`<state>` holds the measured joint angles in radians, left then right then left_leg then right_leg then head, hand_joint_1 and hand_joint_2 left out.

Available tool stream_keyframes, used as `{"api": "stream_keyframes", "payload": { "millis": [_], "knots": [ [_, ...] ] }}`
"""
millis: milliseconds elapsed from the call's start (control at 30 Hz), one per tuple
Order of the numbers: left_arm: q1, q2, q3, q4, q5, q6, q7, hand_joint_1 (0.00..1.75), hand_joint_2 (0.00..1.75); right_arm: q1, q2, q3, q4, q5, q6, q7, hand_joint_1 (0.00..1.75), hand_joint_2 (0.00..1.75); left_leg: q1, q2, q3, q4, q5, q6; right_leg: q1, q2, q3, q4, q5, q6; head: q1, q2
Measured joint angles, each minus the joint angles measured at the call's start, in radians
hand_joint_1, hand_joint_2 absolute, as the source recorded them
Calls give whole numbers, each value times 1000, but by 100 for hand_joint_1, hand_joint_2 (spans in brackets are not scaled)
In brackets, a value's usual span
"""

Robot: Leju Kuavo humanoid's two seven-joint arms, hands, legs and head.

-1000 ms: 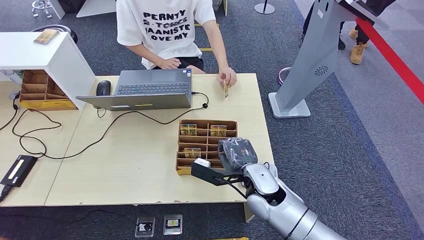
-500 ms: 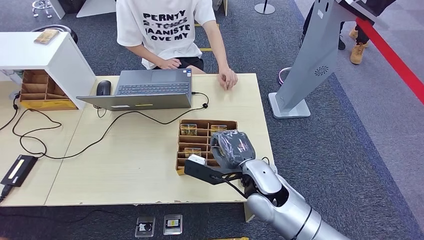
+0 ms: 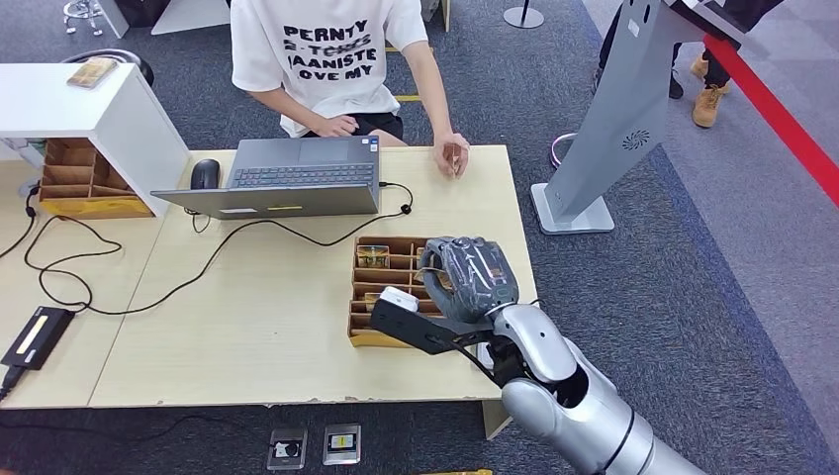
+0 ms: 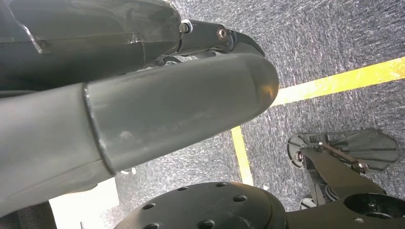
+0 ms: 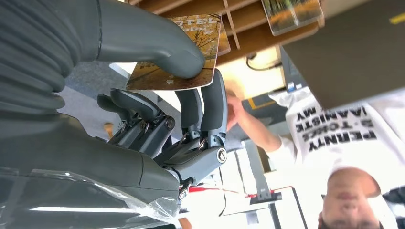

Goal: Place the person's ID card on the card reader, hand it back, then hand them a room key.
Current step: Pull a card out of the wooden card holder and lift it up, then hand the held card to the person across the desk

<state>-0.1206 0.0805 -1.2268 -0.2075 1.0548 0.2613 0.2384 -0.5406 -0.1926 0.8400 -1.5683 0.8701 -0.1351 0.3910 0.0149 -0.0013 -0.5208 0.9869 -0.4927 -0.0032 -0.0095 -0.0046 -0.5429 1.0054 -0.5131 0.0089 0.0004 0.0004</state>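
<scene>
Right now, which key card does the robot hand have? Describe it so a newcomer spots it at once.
Start at the wooden tray of slots on the pale table, in front of the laptop. The right robot hand hangs over the tray's right side. The key card is pinched between its thumb and fingers, with an autumn-coloured print; the other cards sit in slots.

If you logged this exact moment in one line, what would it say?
right hand: pinching key card over the wooden tray | left hand: hanging near floor, grip unclear | person's hand: on table, holding a card
</scene>
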Motion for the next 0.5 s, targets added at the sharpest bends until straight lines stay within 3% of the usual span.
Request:
{"api": "stream_keyframes", "payload": {
  "millis": [500],
  "knots": [
    [-1,0,0,0,-3,1,-8,0,0,-124,15,-3,-60,-45,-13,-93,175,175,0,0,-1,0,0,0,0,0,0,0,0,0,0,0]
  ]
}}
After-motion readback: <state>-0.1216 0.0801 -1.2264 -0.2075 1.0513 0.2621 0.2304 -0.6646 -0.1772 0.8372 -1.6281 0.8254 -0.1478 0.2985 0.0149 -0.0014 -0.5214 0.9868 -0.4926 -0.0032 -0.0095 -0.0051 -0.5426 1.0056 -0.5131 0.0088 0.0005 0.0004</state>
